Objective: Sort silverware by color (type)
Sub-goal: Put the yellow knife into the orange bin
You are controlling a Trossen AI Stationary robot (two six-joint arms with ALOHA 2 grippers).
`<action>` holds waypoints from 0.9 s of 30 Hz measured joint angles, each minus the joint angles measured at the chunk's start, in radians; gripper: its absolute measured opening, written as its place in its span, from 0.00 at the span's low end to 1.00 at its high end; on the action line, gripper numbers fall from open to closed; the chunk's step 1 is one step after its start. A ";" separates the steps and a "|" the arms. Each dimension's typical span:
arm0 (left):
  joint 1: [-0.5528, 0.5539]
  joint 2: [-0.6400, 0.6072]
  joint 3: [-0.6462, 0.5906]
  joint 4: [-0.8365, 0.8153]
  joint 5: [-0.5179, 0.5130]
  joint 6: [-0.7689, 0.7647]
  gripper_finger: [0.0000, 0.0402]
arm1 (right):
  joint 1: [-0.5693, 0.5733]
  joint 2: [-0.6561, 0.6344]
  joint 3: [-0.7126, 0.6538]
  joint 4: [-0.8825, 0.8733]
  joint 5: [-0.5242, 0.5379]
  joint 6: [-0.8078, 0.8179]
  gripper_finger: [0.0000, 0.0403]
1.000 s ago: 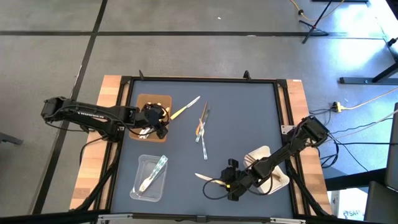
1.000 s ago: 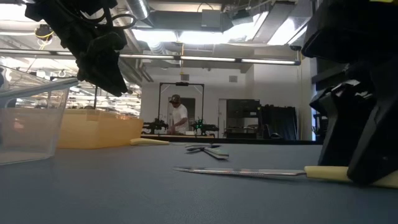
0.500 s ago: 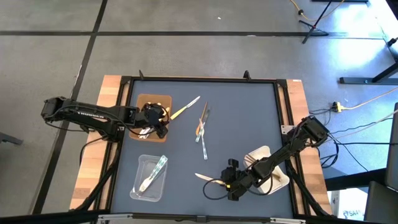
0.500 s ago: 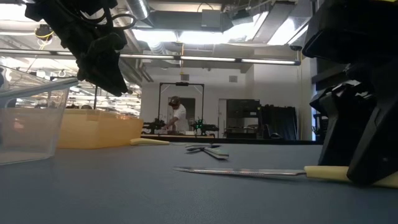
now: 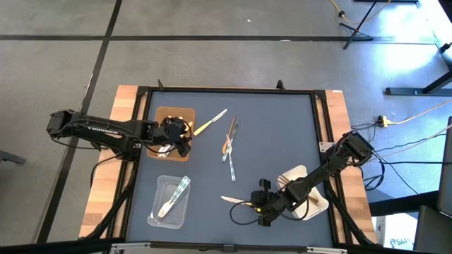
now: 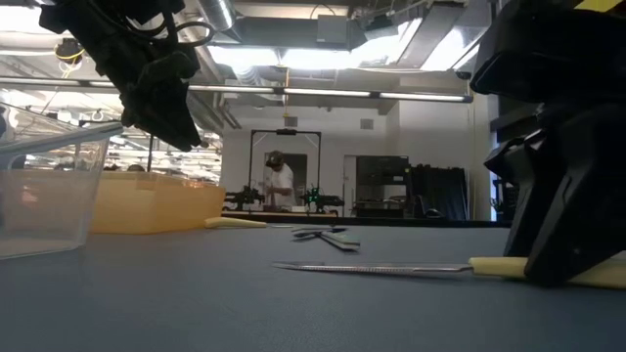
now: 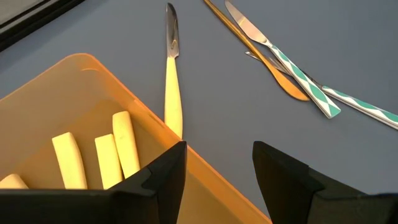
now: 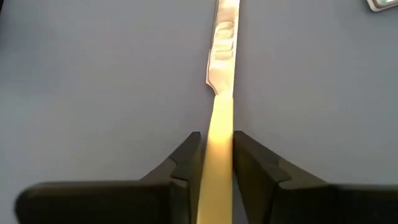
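Observation:
A knife with a pale yellow handle and silvery blade [image 5: 236, 202] lies on the dark mat near the front edge. My right gripper [image 5: 258, 209] is shut on its handle; the low view shows the knife [image 6: 391, 268] flat on the mat. My left gripper [image 5: 180, 137] hangs open above the orange-brown tray [image 5: 164, 116] at the far left. That tray holds several yellow-handled pieces [image 7: 93, 155]. Another yellow-handled knife [image 7: 171, 81] lies just outside the tray's wall. Green-patterned utensils [image 7: 298, 81] and a tan wooden one [image 7: 277, 78] lie mid-table. My right gripper pinches the knife's yellow handle [image 8: 221, 121] between its two fingers [image 8: 186, 165], on the handle's two long sides. The fingers slant down from the table's right and lie along the knife. The blade [image 6: 372, 268] lies on the mat, pointing toward the left.
A clear tray [image 5: 169, 201] with greenish utensils stands at the front left. A white tray [image 5: 305, 185] sits at the front right under my right arm. The mat's raised black frame [image 5: 226, 89] borders the work area. A person stands far off in the room [image 6: 281, 182].
My right gripper has shut on the knife's yellow handle without moving elsewhere. The handle has shifted slightly in the low view; the blade stays on the mat.

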 joint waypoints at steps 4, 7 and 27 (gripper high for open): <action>0.000 0.000 0.000 0.000 0.000 0.000 0.45 | 0.000 0.000 0.000 0.001 -0.003 0.000 0.14; 0.000 0.000 0.000 0.000 0.000 -0.001 0.45 | 0.000 0.000 0.000 0.001 -0.005 0.000 0.10; 0.000 0.000 0.000 0.003 0.000 -0.002 0.45 | 0.000 0.004 0.040 -0.031 -0.021 -0.024 0.08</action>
